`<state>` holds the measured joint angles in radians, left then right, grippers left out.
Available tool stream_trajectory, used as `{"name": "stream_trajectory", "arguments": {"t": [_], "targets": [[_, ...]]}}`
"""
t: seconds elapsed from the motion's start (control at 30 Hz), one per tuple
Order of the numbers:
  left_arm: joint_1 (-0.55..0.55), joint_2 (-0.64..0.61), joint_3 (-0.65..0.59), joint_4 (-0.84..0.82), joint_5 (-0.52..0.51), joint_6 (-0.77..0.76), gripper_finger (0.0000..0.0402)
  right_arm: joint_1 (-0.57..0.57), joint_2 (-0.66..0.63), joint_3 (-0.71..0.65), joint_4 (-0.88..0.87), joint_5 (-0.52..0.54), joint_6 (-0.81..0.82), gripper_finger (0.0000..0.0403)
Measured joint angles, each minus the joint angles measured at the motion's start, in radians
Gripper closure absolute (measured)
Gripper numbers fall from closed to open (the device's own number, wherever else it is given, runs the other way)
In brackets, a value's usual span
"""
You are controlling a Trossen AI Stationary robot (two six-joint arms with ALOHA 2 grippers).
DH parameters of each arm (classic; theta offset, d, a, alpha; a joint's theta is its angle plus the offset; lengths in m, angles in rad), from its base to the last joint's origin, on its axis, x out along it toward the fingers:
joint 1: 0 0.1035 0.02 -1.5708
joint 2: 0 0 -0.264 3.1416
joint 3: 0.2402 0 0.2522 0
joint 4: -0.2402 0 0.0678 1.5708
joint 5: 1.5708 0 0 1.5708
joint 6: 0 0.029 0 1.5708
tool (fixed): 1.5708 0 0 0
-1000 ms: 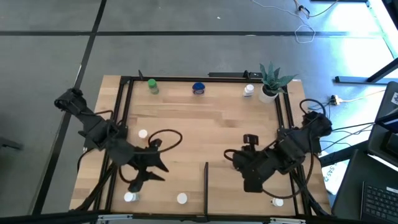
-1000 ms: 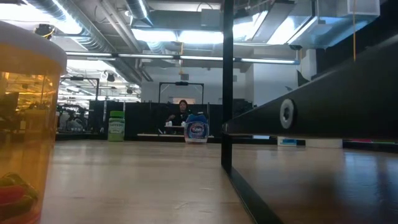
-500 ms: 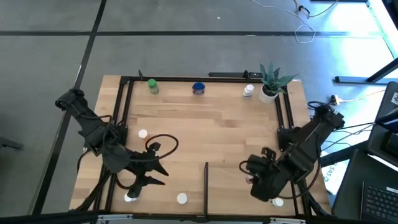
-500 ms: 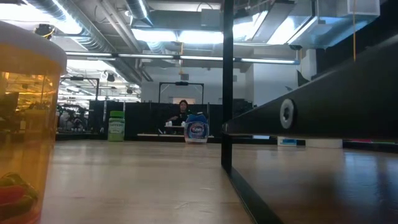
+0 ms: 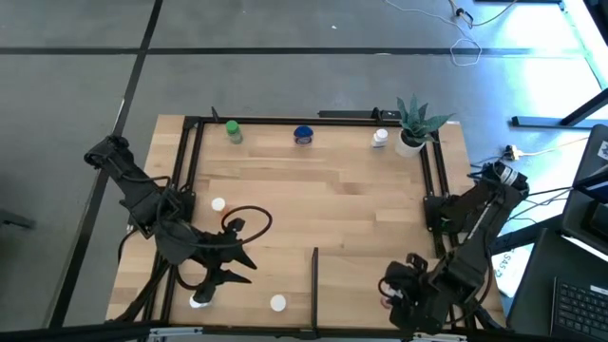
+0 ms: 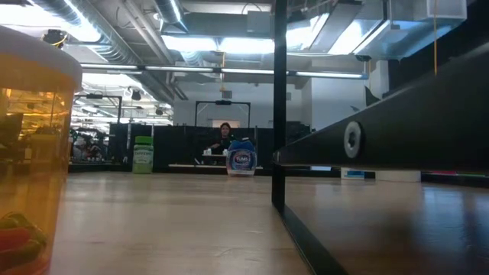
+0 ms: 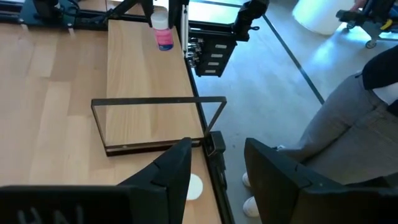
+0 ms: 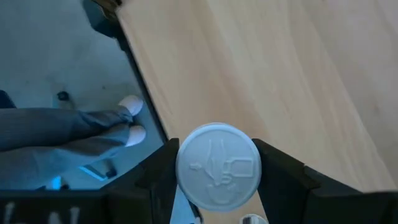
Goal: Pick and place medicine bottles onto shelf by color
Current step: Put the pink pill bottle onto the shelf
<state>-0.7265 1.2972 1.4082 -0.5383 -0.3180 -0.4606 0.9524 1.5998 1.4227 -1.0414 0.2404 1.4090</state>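
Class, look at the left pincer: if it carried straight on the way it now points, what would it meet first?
Probably the black rail at the table's front edge, ahead of the left pincer; its open jaws flank it, though the remaining depth is unclear.

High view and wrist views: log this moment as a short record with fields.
left hand: open, close over a white cap near the table's front left
right hand: shut on a white-capped bottle, front right
far edge: green bottle, blue bottle, white bottle, plant

pale wood shelf, matt black rails
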Motion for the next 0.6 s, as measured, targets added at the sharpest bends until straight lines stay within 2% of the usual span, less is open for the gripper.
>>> {"name": "stream_trajectory", "arguments": {"t": [0.27,0.6], "targets": [[0.000,0.000,0.000,0.001,0.000,-0.002,0.0258,0.023,0.028,-0.098,0.120,-0.007,0.000,0.0219],[0.000,0.000,0.000,0.002,0.001,-0.006,0.0258,0.055,0.081,-0.135,0.158,-0.017,-0.002,0.0219]]}}
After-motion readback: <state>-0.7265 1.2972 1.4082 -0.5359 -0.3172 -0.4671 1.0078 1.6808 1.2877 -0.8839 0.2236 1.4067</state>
